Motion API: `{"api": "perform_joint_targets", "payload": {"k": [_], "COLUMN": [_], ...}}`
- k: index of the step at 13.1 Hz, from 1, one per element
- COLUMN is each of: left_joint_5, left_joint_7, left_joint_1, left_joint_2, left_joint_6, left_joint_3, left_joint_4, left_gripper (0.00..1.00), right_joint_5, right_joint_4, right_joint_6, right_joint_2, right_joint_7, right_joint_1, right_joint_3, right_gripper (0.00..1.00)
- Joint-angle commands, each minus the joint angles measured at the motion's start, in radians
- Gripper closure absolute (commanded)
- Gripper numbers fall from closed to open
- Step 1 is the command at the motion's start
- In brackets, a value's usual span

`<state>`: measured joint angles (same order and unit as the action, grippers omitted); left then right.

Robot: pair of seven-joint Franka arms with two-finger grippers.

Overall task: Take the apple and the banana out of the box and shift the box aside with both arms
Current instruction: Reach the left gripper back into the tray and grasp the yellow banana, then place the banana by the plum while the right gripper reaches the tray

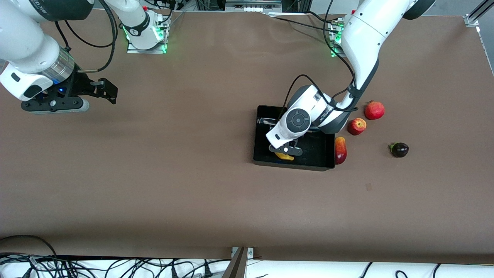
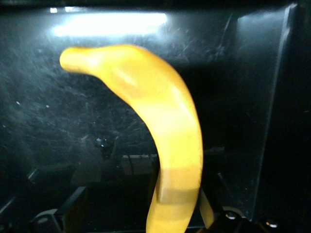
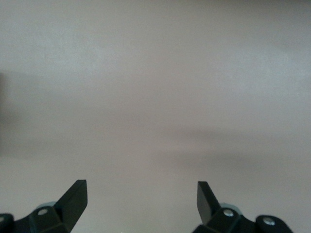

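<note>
The left hand [image 1: 286, 151] is down inside the box [image 1: 262, 156], its fingers apart and straddling the banana [image 2: 165, 141], not yet clamped on it. The banana lies on the box floor by the wall nearest the front camera; in the left wrist view its curved body runs up between the fingers, one end bending away.

It looks light and fairly stiff, with a smooth skin that could slip or roll on its curve, so a hold across the thick middle, squeezed gently, seems safest. The low glossy walls leave little room beside it.

The apple [image 1: 357, 126] is already out, on the tabletop just beside the box toward the left arm's end. A mango [image 1: 340, 150] touches the box wall there; a pomegranate [image 1: 374, 110] and a dark fruit [image 1: 400, 150] lie farther from the box.

The right hand [image 1: 101, 89] waits, fingers apart, over bare tabletop well apart from the box.
</note>
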<state>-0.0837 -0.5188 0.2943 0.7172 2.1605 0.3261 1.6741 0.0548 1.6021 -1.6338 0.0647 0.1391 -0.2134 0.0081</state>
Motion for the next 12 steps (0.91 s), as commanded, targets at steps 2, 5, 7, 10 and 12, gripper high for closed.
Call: {"api": "perform_joint_targets", "payload": {"k": [2,5,7,10,12], "left_joint_5": [-0.024,-0.024,-0.024,-0.024,-0.024], "left_joint_7": [-0.032,-0.033,-0.044,-0.037,-0.032], "left_joint_1": [-0.004,-0.007,-0.018,-0.049,-0.084], "left_joint_2": [-0.010,-0.012,-0.022,-0.073,-0.096], "left_joint_6": [0.041,0.032,0.000,-0.072,-0.214], "left_joint_3": [-0.002,-0.002,-0.002,-0.009,-0.009], "left_joint_4": [0.042,0.047,0.030,-0.006,-0.116], "left_gripper": [0.61,1.00,1.00,1.00,1.00], "right_joint_5": [0.013,0.014,0.014,0.014,0.016], "right_joint_4": [-0.010,-0.010,-0.010,-0.010,-0.010], "right_joint_6": [0.005,0.005,0.005,0.006,0.006], "right_joint_2": [-0.002,-0.002,-0.002,-0.002,-0.002], "right_joint_7": [-0.001,-0.001,-0.001,-0.003,-0.003], "right_joint_1": [-0.003,-0.003,-0.003,-0.004,-0.006], "right_joint_3": [0.003,0.004,0.004,0.004,0.004], "right_gripper": [0.00,0.00,0.00,0.00,0.00]}}
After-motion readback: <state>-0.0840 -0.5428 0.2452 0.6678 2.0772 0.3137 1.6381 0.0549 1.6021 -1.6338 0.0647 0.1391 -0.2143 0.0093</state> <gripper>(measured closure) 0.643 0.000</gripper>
